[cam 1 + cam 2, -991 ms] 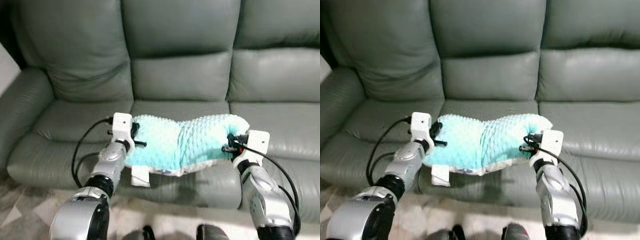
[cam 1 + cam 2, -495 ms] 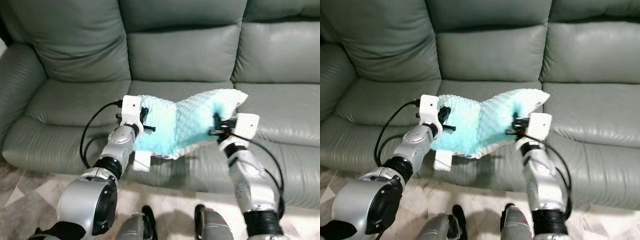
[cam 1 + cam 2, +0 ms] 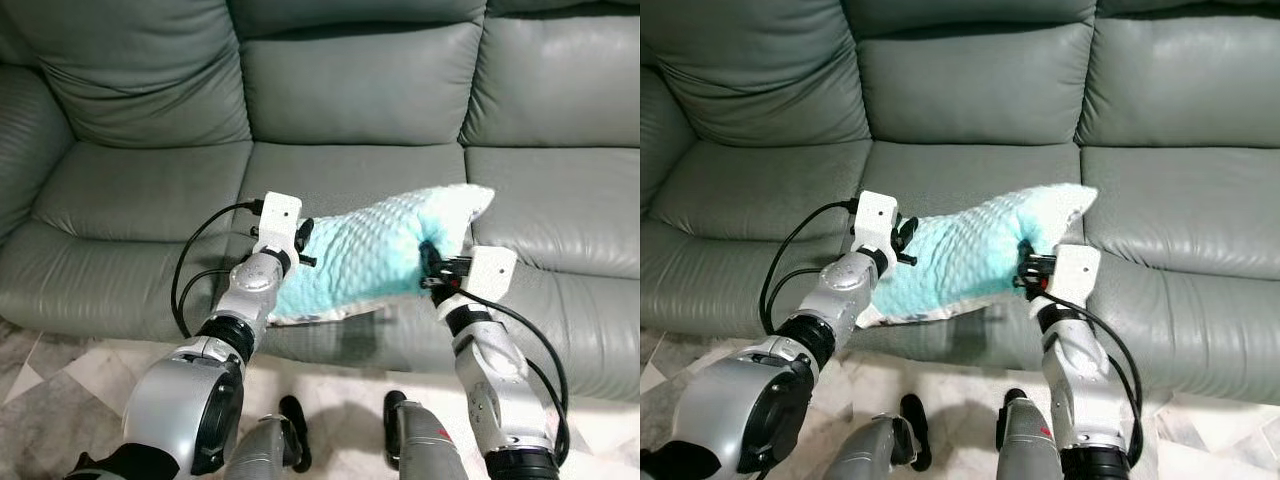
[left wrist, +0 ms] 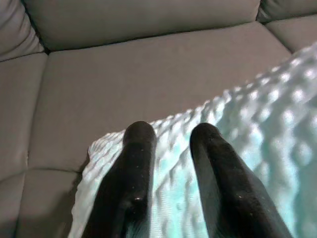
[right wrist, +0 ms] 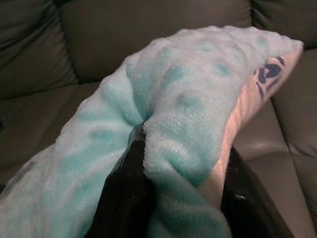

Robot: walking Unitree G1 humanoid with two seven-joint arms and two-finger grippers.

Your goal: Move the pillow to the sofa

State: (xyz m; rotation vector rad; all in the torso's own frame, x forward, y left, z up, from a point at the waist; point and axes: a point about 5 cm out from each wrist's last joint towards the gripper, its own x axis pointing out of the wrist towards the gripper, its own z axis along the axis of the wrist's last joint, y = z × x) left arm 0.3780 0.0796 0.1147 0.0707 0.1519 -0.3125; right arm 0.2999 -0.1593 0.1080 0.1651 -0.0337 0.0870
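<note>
- Turquoise and bumpy, the pillow [image 3: 370,260] hung between the two grippers, just above the front edge of the middle seat of the sofa [image 3: 350,100].
- Grey-green leather covered the sofa, which had three seat cushions and a padded back.
- At the pillow's left end, the left gripper [image 4: 171,148] had its two black fingers [image 4: 133,168] lying a narrow gap apart on the dotted fabric; whether they pinched it could not be told.
- At the pillow's right end, the right gripper [image 5: 181,163] was clamped on a fold of the fabric, one finger on each side.
- That right corner of the pillow stuck up higher than the rest, and its white, blue-patterned underside showed in the right wrist view.
- Pale tiled floor [image 3: 60,380] lay in front of the sofa.
</note>
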